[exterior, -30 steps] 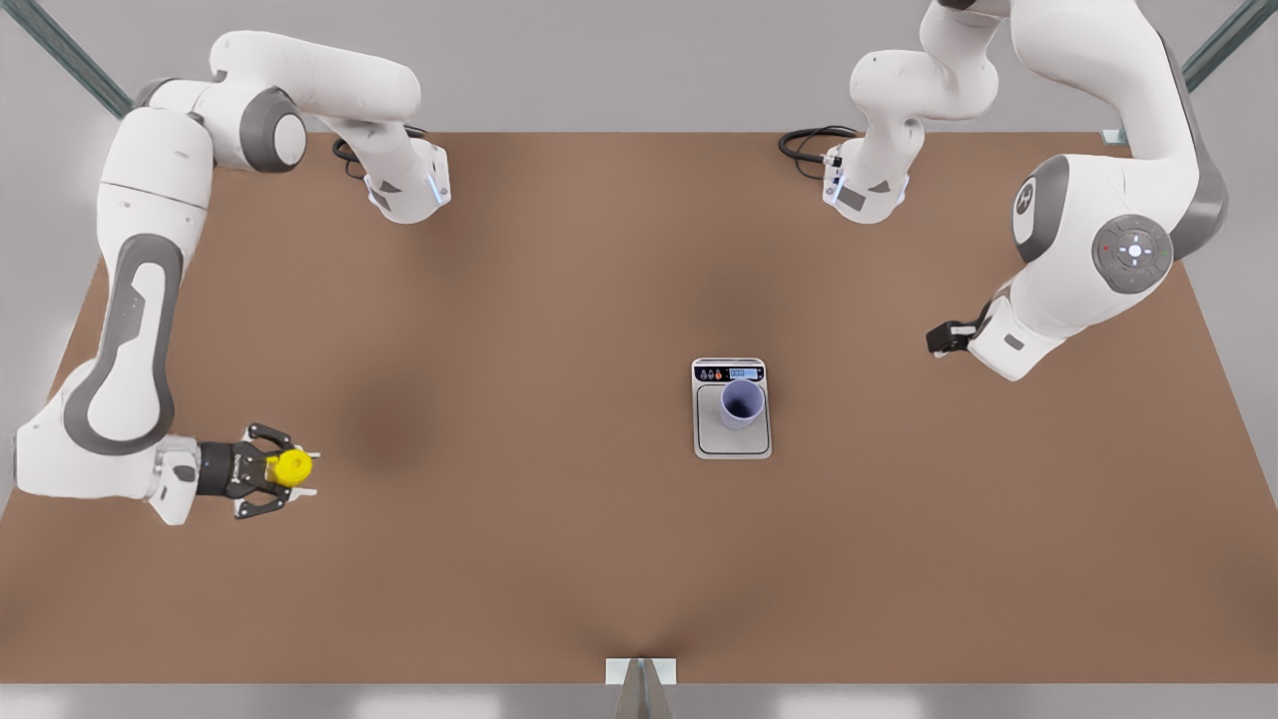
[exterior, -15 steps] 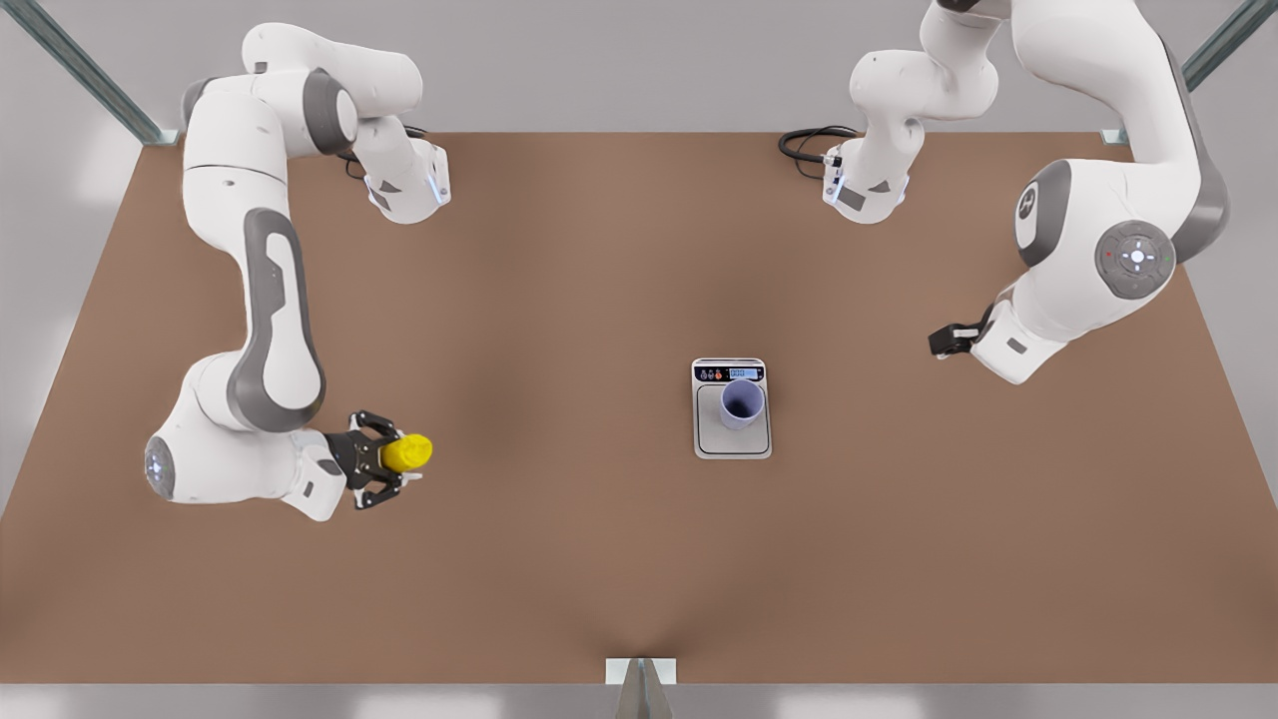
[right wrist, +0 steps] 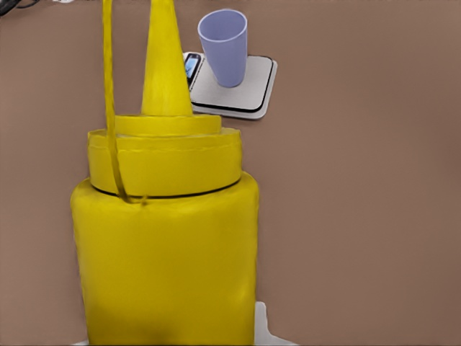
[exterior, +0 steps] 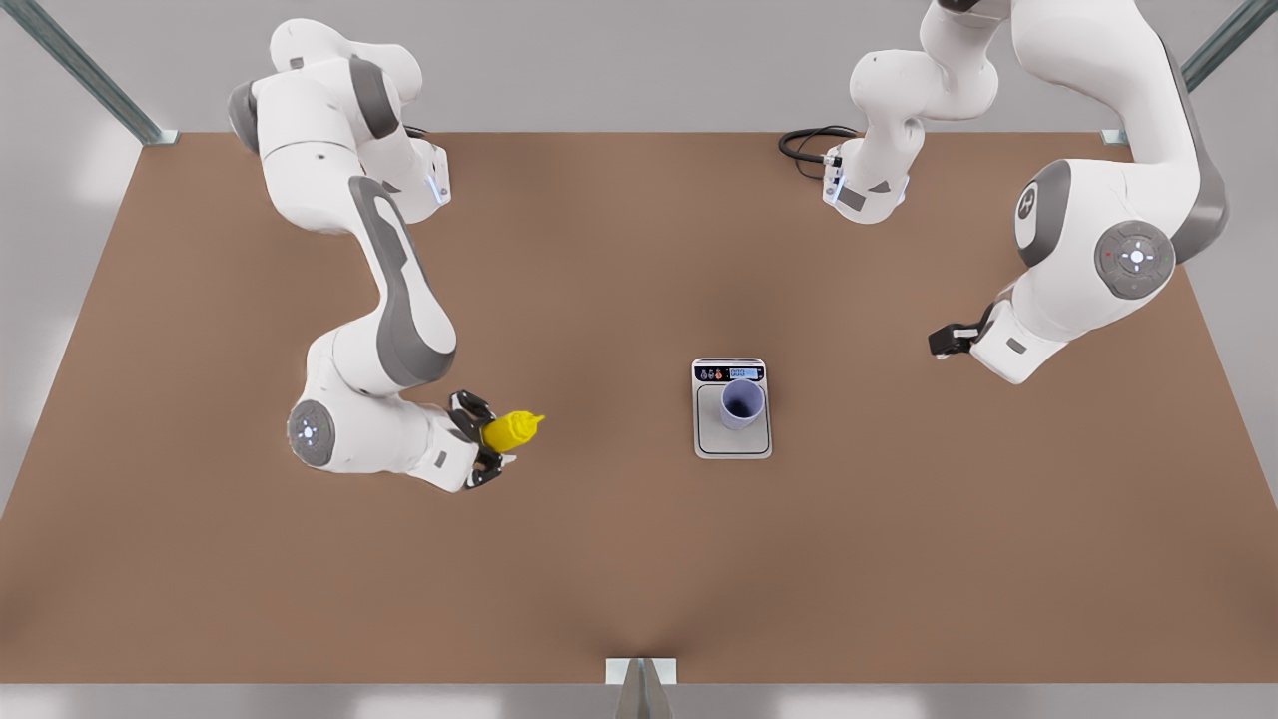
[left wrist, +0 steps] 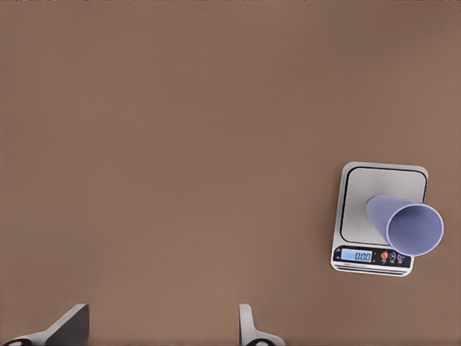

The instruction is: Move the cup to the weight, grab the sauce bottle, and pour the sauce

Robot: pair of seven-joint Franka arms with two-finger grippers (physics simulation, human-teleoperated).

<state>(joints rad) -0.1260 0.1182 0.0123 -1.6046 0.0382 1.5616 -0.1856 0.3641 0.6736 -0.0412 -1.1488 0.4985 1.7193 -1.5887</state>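
The lavender-blue cup (exterior: 742,402) stands upright on the weight (exterior: 734,445), a silver scale at the table's middle; cup (left wrist: 407,225) and weight (left wrist: 360,209) also show in the left wrist view. My right gripper (exterior: 491,440), at the front view's left, is shut on the yellow sauce bottle (exterior: 512,429). The bottle is lifted and tilted, its nozzle (right wrist: 164,58) pointing toward the cup (right wrist: 223,45) and weight (right wrist: 253,92), well short of them. My left gripper (left wrist: 162,331) waits open, high at the front view's right (exterior: 946,340).
The brown table (exterior: 619,559) stretches wide around the scale. Black cables (exterior: 807,148) lie by the arm bases at the back edge. A small metal bracket (exterior: 640,671) sits at the middle of the front edge.
My right arm has swung toward the front view's right, carrying the sauce bottle closer to the scale and tipping its nozzle that way. The left arm barely moved.
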